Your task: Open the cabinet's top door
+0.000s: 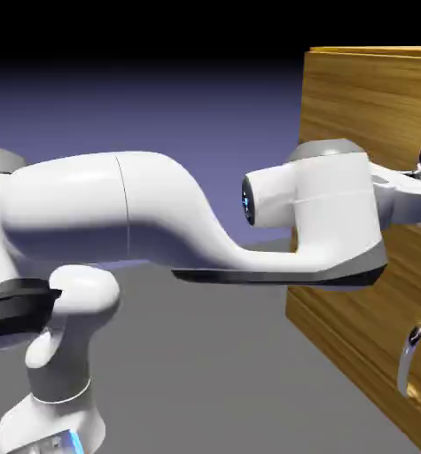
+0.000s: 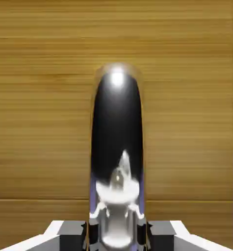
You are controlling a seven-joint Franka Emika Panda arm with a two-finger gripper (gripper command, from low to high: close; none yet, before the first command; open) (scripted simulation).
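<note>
Reaching level from the exterior view's left, the white arm's end effector point(image 2: 117, 234) is clamped tight on the thin curved silver loop handle point(image 2: 117, 142) of the top door point(image 2: 44, 98), the upper panel of the golden-brown wood-grain cabinet point(image 1: 355, 97) on the grey bench point(image 1: 214, 372). Lower handle point(image 1: 410, 355) untouched.

This is no home or workshop but a computer-rendered test scene. A smooth white robot arm point(image 1: 160, 213) with no scuffs reaches over a flat grey table point(image 1: 214, 372), and behind it hangs a plain blue-violet backdrop point(image 1: 160, 97) fading to black at the top, with no walls, windows or furniture. The only furnishing is a boxy cabinet point(image 1: 364, 97) in uniform golden wood grain, fitted with mirror-bright silver handles point(image 2: 117, 147). Every surface looks spotless and evenly lit, like a simulation.
</note>
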